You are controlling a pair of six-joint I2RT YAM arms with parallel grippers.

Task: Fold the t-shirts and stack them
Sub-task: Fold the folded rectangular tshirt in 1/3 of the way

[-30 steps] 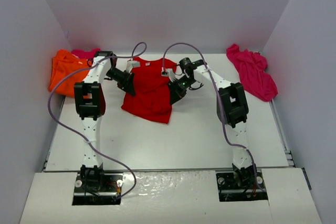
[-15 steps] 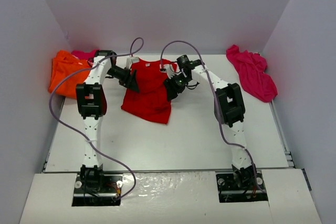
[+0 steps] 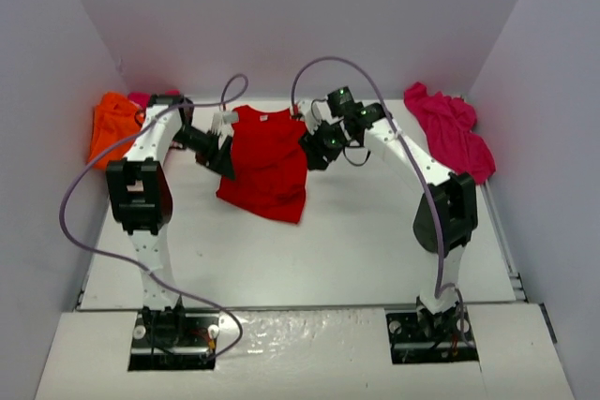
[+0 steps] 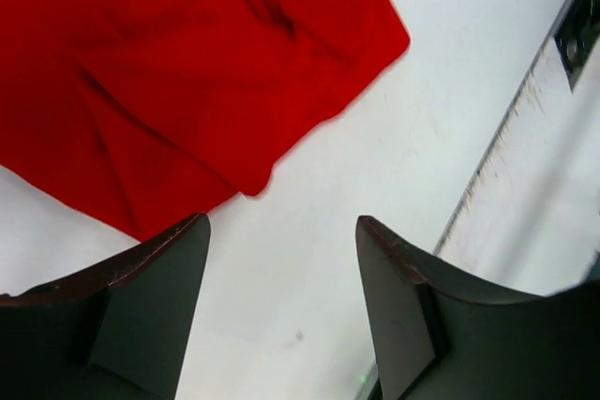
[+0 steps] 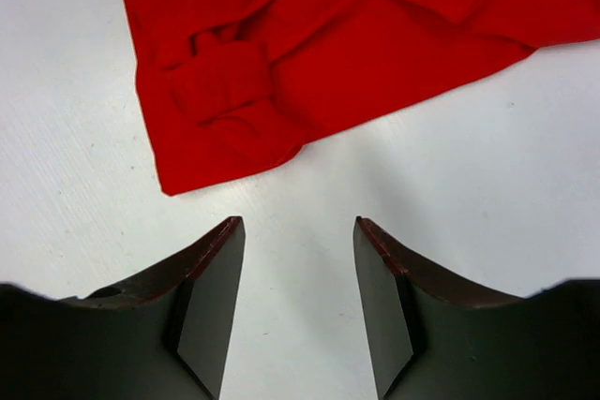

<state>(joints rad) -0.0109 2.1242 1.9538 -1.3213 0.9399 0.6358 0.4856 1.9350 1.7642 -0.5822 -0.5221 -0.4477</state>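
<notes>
Caught just after release of the red shirt (image 3: 265, 161). Lay flat toward the far middle of the table (image 3: 356, 241), collar toward the back wall, sleeves apparently tucked in, lower hem skewed toward the near right. Found the left gripper (image 3: 223, 155) just off its left edge and the right gripper (image 3: 314, 152) just off its right edge, both parted to a middling width and holding nothing. Confirmed in both wrist views by bare table between the fingers, with red cloth beyond the tips and apart from them. Had been pinched shut over the cloth a second before, then opened and drew outward to either side. Left the shirt in almost the same outline as before, so judged as the end of a side fold rather than a finished fold. Still long from collar to hem, probably needing a further fold across. Left unfolded an orange shirt (image 3: 111, 128) bunched at the far left, a scrap of pink cloth (image 3: 142, 97) behind it, and a pink shirt (image 3: 450, 128) crumpled at the far right. Saw no stack begun.
</notes>
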